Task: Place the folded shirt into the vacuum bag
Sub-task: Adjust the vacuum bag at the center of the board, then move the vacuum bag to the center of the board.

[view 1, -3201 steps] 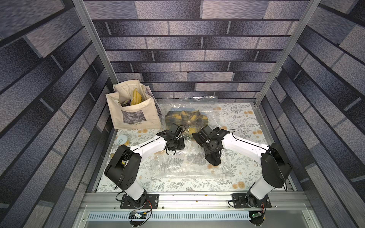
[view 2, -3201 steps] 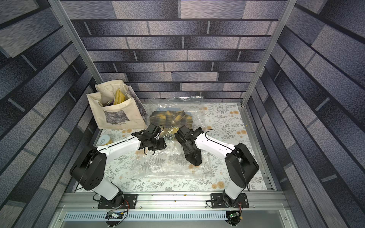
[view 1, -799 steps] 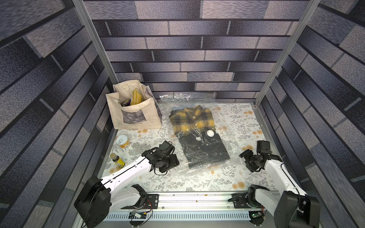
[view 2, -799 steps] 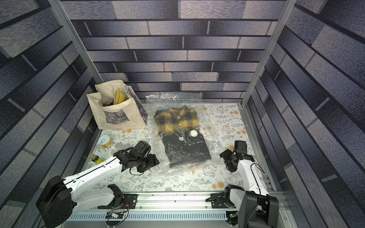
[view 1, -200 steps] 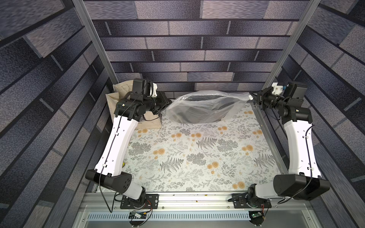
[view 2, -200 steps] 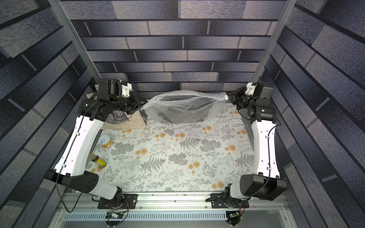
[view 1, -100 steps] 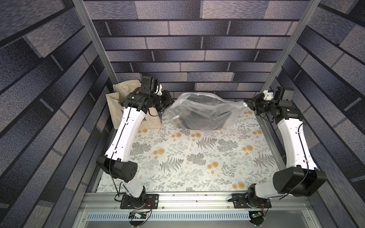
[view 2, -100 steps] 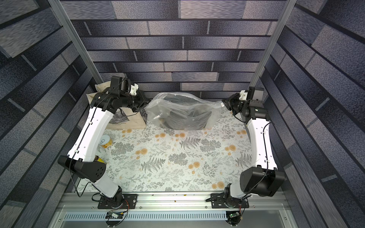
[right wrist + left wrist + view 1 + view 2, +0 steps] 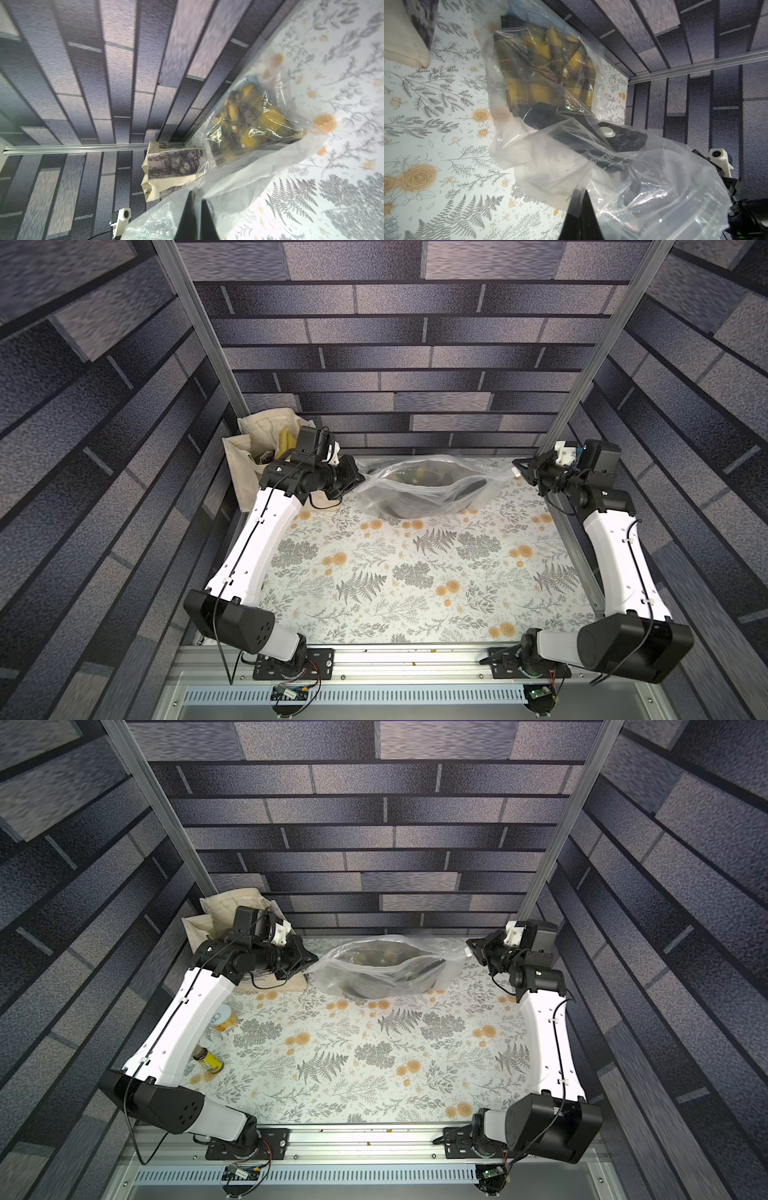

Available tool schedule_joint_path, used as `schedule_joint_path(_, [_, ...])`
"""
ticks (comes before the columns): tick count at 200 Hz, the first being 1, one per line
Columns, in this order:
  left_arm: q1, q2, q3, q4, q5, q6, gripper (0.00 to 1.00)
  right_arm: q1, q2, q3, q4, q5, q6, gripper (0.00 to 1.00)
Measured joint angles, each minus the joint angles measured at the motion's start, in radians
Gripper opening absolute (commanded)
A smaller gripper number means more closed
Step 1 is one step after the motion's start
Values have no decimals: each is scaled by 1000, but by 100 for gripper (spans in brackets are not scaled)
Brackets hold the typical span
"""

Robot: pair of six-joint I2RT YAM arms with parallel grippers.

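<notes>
We pinch the vacuum bag (image 9: 432,489) by its top corners, left gripper (image 9: 360,482) and right gripper (image 9: 517,472) clamped tight on the plastic, lifted at the far edge of the counter (image 9: 415,572), seemingly so the folded shirt (image 9: 546,68) inside slides deeper.

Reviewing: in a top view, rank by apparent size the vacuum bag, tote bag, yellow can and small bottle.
1. vacuum bag
2. tote bag, partly hidden by the left arm
3. yellow can and small bottle: alike, both partly hidden, so unranked

Clear vacuum bag (image 9: 415,494), yellow-and-black plaid shirt (image 9: 529,91), cream tote bag (image 9: 240,477), white tablecloth (image 9: 415,572) printed with grey ferns and orange roses.
</notes>
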State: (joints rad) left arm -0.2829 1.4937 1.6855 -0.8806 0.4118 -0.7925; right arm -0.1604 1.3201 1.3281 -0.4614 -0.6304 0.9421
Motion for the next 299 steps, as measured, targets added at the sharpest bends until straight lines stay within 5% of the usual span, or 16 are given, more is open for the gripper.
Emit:
schedule_joint_path(57, [-10,-55,-103,63,5,-1,0,-3,-63,-95,-19,-10,-31,0])
schedule_joint_path(76, [-12,-110,-194,88,21,-9,9,-4,-104,-154,-20,-21,-35,0])
schedule_joint_path(121, [-28,-199,-316,106,59,-27,28,-4,-196,-269,-52,-45,-61,42])
schedule_joint_path(170, [-2,-293,-343,84,62,-21,47,-4,-293,-222,-235,73,-141,64])
schedule_joint_path(237, [-32,-273,-318,62,35,5,55,-4,-243,-93,-403,254,-278,67])
schedule_joint_path(269, [-171,-174,-306,74,-26,27,56,31,-238,-82,-442,329,-335,67])
schedule_joint_path(299, [-339,-17,-282,106,-95,51,56,245,-209,-187,-399,381,-336,62])
